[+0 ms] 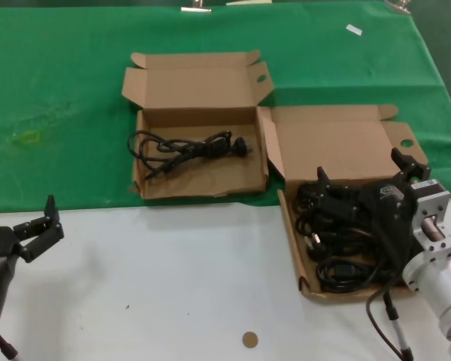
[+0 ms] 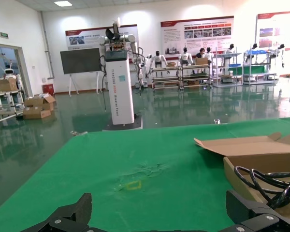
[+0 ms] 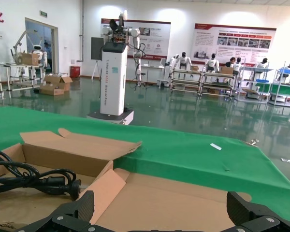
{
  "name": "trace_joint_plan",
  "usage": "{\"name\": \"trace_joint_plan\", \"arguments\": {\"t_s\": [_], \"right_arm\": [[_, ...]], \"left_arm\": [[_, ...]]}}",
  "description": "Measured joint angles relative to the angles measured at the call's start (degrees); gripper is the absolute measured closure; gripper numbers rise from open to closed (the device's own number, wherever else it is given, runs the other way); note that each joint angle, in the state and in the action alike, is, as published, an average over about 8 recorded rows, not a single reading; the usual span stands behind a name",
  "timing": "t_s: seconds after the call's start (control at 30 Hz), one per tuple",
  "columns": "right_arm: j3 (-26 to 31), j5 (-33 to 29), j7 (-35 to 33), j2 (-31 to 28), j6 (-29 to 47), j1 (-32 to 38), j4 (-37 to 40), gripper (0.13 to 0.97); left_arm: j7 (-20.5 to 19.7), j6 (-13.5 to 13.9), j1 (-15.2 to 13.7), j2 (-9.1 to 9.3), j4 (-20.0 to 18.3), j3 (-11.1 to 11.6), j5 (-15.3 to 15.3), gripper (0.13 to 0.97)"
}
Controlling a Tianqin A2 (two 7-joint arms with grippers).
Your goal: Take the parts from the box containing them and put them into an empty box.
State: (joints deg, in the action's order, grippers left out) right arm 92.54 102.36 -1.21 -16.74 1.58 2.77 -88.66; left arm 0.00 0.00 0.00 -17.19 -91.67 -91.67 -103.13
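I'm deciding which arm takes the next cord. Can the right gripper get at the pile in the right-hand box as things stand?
Probably yes. The right gripper, fingers open, hangs directly over the coiled cords in the open box, whose lid is folded back, so nothing blocks it.

Two boxes stand on the bench (image 1: 173,271), touching at a corner. The left box (image 1: 199,188) lies far ahead of the left jaws (image 1: 41,226) and to their right; one cord (image 1: 184,147) lies in it, across the middle. The right box (image 1: 316,289) sits directly under the right jaws (image 1: 364,184), which hang spread over a heap of cords (image 1: 338,233) filling its tray. Each box's lid stands open behind its tray. A cloth (image 1: 60,90) covers the far half of the bench under the left box. A small disc (image 1: 249,340) lies on the bench's near edge, between the two arms.
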Motion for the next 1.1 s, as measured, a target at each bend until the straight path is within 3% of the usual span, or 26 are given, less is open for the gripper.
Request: {"name": "trace_joint_plan", "arguments": {"t_s": [1.1], "right_arm": [[0.0,0.0,0.0,0.0,0.0,0.0,0.0,0.129]], "left_arm": [[0.0,0.0,0.0,0.00,0.0,0.0,0.0,0.132]]}}
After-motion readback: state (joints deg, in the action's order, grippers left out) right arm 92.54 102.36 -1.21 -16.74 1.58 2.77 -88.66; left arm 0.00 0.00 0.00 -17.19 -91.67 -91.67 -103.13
